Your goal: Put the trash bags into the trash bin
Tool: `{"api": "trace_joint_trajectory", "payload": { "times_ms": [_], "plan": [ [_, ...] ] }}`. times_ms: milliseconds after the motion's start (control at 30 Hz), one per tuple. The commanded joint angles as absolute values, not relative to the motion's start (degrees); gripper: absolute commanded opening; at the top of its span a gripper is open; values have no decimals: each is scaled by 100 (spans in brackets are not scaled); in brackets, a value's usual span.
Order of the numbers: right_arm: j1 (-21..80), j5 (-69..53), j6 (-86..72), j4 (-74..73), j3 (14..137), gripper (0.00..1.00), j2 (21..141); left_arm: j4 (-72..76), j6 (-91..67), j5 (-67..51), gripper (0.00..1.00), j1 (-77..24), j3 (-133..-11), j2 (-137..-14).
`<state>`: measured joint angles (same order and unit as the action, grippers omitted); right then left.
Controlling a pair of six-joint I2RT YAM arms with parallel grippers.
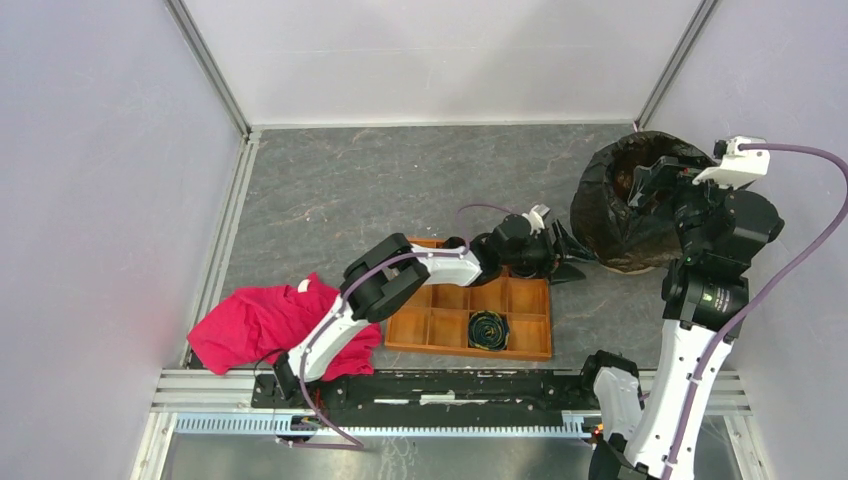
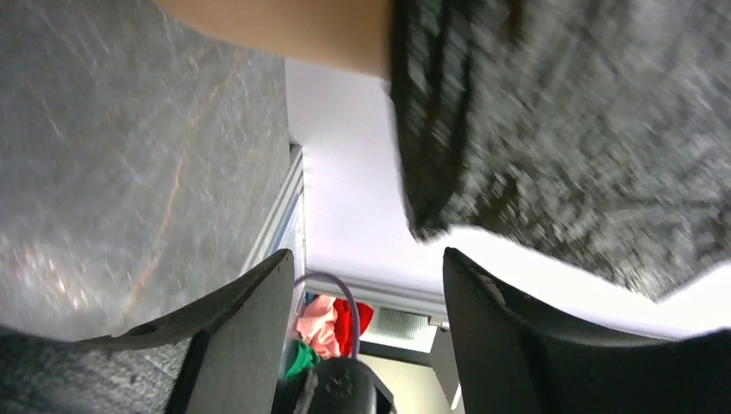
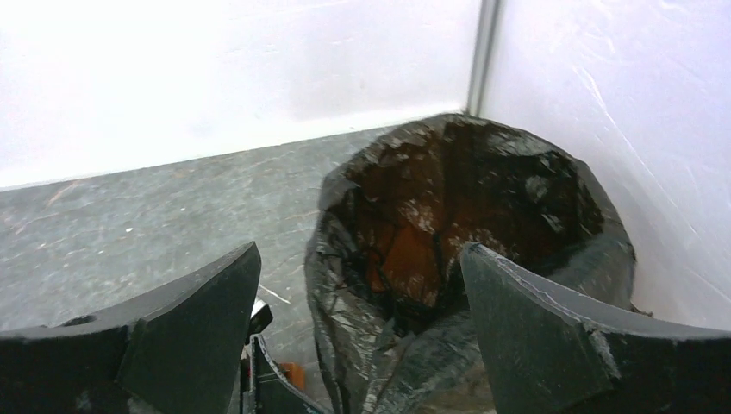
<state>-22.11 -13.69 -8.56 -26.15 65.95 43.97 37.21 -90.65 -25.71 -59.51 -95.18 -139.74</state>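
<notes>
Right tool [image 3: 360, 250] spread wide above glossy black plastic bag [image 3: 345, 354] lining terracotta bucket [image 3: 407, 259]; left tool [image 1: 580, 258] released, just left of bag.

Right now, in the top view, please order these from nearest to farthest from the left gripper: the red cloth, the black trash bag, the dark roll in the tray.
Seen from the left gripper:
1. the black trash bag, right beside it, on the right of the view.
2. the dark roll, towards the arm bases, in a compartment of the wooden tray.
3. the red cloth, far to the left.
</notes>
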Motion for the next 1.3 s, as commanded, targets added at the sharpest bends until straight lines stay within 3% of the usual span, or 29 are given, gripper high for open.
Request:
{"api": "trace_joint_trajectory", "payload": {
  "times_ms": [0,267,400,467,700,833,1267],
  "plan": [
    [-2189,-2328,-759,-2518,6881,98,4459,3620,-8470,-2795,73,-5866,-8880,-12737],
    [-1727,-2647,-548,-2186,6713,98,4411,1749,-6274,-2793,78,-5696,-8014,-10668],
    [-1249,-2472,-322,-2270,7007,98,4404,742,-5149,-2337,99,-5390,-7329,-9171],
    [-978,-2468,-214,-2288,7149,98,4382,8,-4410,-1977,100,-5284,-7233,-8398],
    [335,-1362,582,-2545,7391,98,3940,-2866,-1908,498,100,-5273,-8765,-6525],
    [759,-704,852,-2673,7469,98,3819,-2986,-1492,1465,100,-5273,-9405,-5908],
    [800,18,148,-1228,6709,98,2974,-2927,-1148,2145,100,-5272,-9748,-5469]
  ]
}}
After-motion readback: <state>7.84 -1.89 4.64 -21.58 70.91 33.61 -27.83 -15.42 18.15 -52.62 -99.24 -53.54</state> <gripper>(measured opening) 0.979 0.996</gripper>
